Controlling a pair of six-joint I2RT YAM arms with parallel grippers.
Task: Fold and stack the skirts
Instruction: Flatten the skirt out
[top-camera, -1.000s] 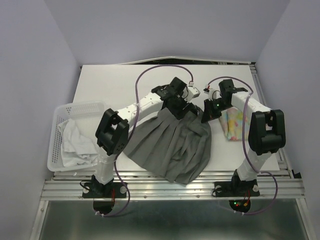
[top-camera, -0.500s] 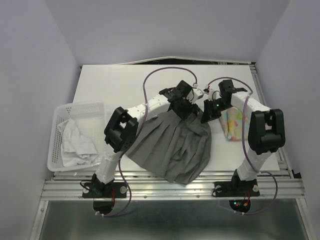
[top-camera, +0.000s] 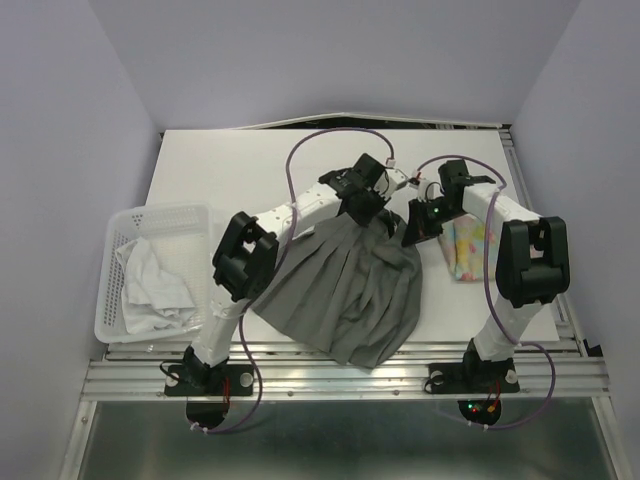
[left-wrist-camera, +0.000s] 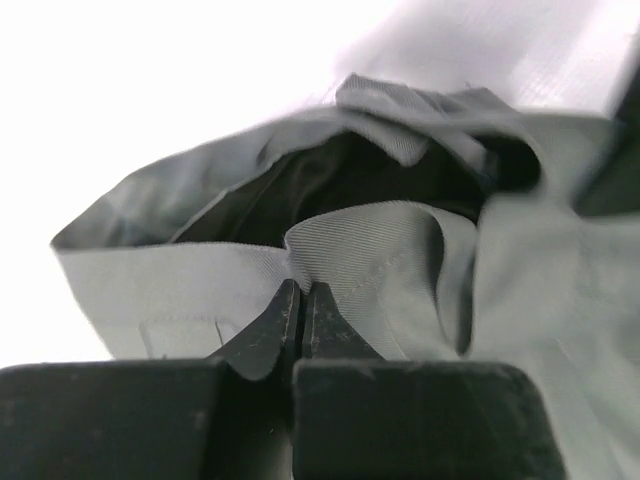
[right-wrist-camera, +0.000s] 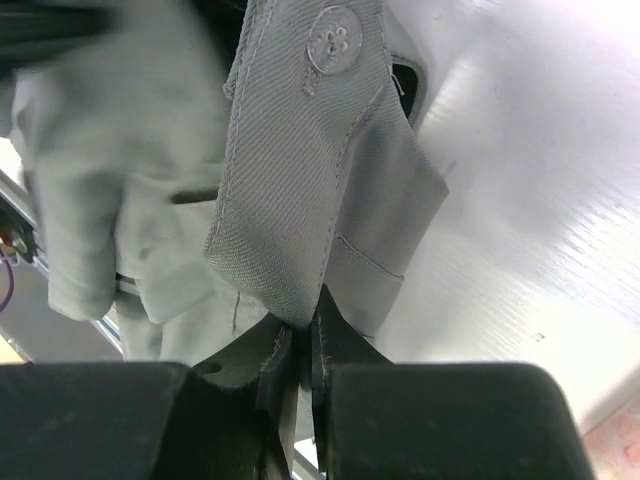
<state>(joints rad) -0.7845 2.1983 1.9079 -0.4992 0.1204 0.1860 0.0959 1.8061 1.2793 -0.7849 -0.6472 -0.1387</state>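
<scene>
Left claw (left-wrist-camera: 303, 300): closed tight on a waistband fold of the grey skirt (top-camera: 345, 290).
Right claw (right-wrist-camera: 305, 322): closed on the waistband's buttoned end, pinching only its edge.
Grey skirt: spread mid-desk (top-camera: 230, 170), hem over the near edge, waist bunched between the claws.
Risk, slipping: the thin edge grip could pull free under the cloth's weight.
Risk, neighbour: the floral skirt (top-camera: 470, 245) lies just beside the right claw, so a sweep could drag it.
</scene>
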